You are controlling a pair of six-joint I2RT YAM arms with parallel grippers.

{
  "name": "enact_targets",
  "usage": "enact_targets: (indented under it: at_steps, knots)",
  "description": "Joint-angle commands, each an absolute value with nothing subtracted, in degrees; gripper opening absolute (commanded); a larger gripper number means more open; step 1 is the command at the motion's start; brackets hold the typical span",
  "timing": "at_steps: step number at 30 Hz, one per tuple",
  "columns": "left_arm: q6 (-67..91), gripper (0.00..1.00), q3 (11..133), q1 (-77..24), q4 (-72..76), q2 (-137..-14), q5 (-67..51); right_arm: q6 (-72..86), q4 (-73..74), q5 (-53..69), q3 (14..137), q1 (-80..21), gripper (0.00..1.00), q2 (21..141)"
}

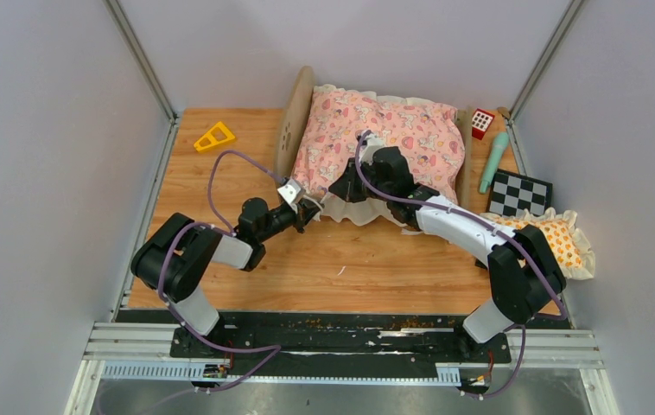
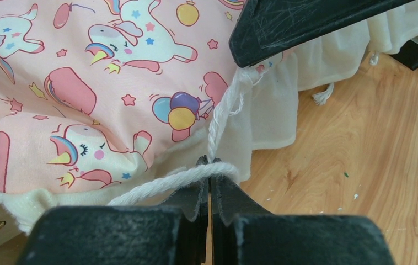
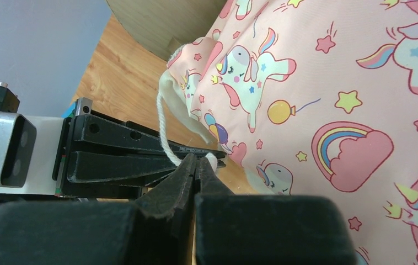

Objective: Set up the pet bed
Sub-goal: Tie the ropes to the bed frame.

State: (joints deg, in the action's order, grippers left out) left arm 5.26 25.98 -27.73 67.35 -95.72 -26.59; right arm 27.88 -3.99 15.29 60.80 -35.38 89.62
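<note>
The pet bed (image 1: 296, 117) stands at the back of the table, its rounded wooden headboard on the left. The pink unicorn quilt (image 1: 393, 138) covers it, and its ruffle hangs over the near side. A white cord (image 2: 162, 185) runs from the quilt's near left corner. My left gripper (image 1: 311, 207) is shut, with the cord caught at its tips (image 2: 209, 165). My right gripper (image 1: 341, 186) is right beside it, also shut on the same cord (image 3: 162, 132) at its tips (image 3: 198, 160). The mattress is hidden under the quilt.
A yellow triangle (image 1: 214, 137) lies at the back left. To the right of the bed are a red block (image 1: 482, 122), a teal stick (image 1: 493, 162), a checkered board (image 1: 520, 194) and an orange frilled pillow (image 1: 557, 240). Grey walls enclose the table.
</note>
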Motion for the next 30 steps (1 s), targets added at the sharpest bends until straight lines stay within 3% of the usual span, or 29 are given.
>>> enact_targets:
  at_steps: [1, 19, 30]
  knots:
    - [5.5, 0.00, 26.8, -27.7, 64.3, -92.7, -24.9, 26.7, -6.6, 14.4, 61.0, -35.2, 0.00, 88.3]
    - [3.5, 0.00, 29.9, -27.8, 27.4, -76.8, -17.1, 25.7, -9.2, 18.1, 59.8, -35.3, 0.00, 90.2]
    - [6.9, 0.00, 30.4, -27.7, 13.9, -73.3, -11.7, 24.1, -14.3, 23.1, 60.3, -40.2, 0.00, 97.6]
